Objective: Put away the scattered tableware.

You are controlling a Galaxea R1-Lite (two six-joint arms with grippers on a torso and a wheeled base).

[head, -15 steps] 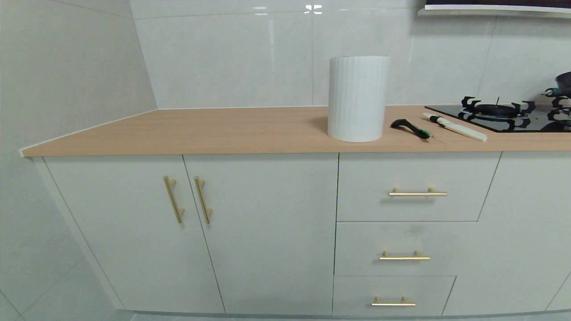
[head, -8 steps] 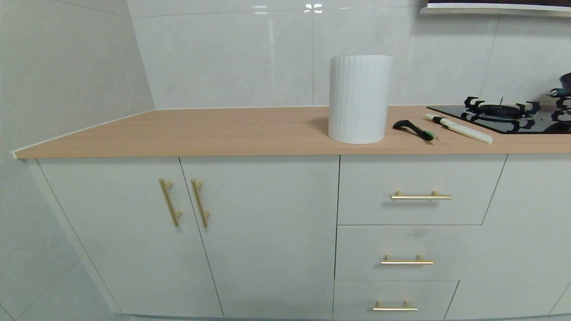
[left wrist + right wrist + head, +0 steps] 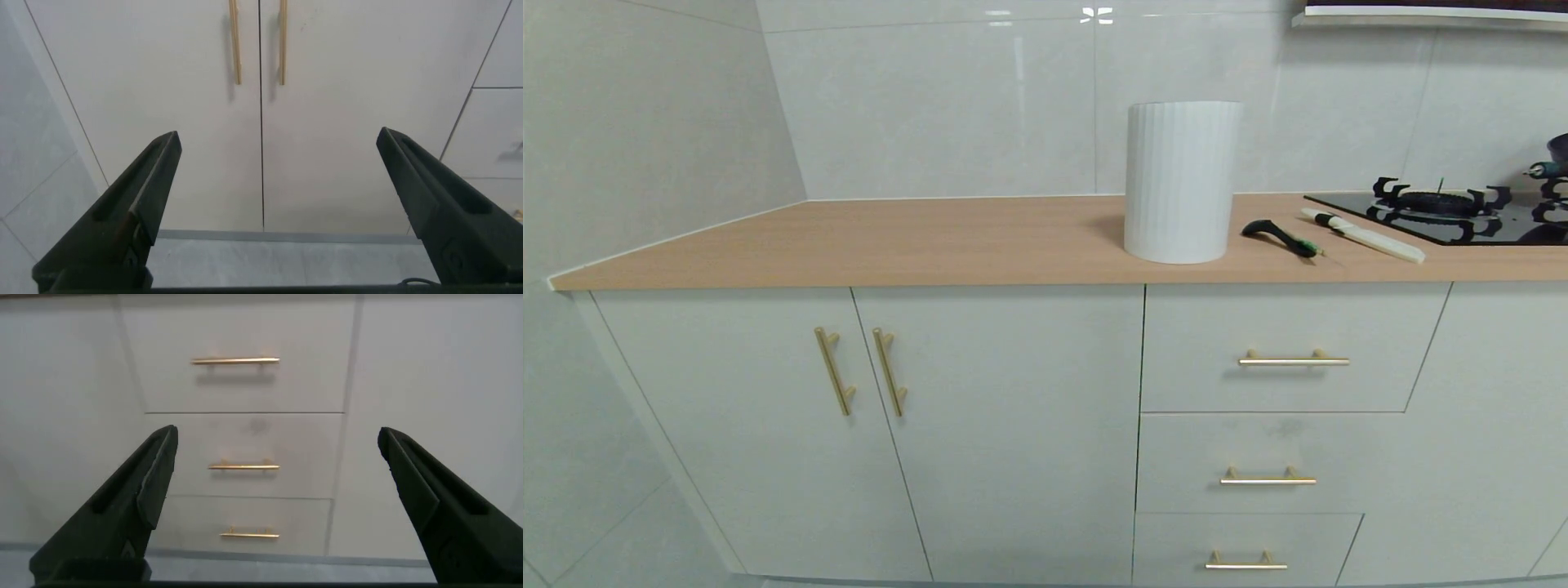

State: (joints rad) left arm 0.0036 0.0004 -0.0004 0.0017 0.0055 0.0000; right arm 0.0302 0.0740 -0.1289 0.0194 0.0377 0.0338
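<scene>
**Grippers.** The left gripper [image 3: 278,139] has its jaws spread wide, and nothing is held or touched. Its two dark, wedge-shaped fingers [image 3: 143,204] frame the white cabinet doors [image 3: 343,147] at a distance. The right gripper [image 3: 278,434] is likewise fully spread and empty, and faces the stack of drawers [image 3: 245,441].

**Tableware.** Two items lie flat on the countertop [image 3: 890,241], a smooth board with a light wood grain.
- A black-handled utensil [image 3: 1278,238] – curved, with a small green tip – lies just beside the ribbed white container [image 3: 1181,181], on its right.
- A white knife [image 3: 1364,234], long and slim with a dark band near one end, lies just beyond the utensil, near the edge of the gas hob [image 3: 1445,214].

**Container.** It is a tall upright cylinder with a matte surface and fine vertical fluting. It stands on the countertop above the drawer column.

**Surroundings.** The cabinet fronts are flat, plain white panels fitted with slim brass bar handles [image 3: 1294,359]. The hob is glossy black glass with black pan supports, and the wall behind is glossy pale tile.
</scene>
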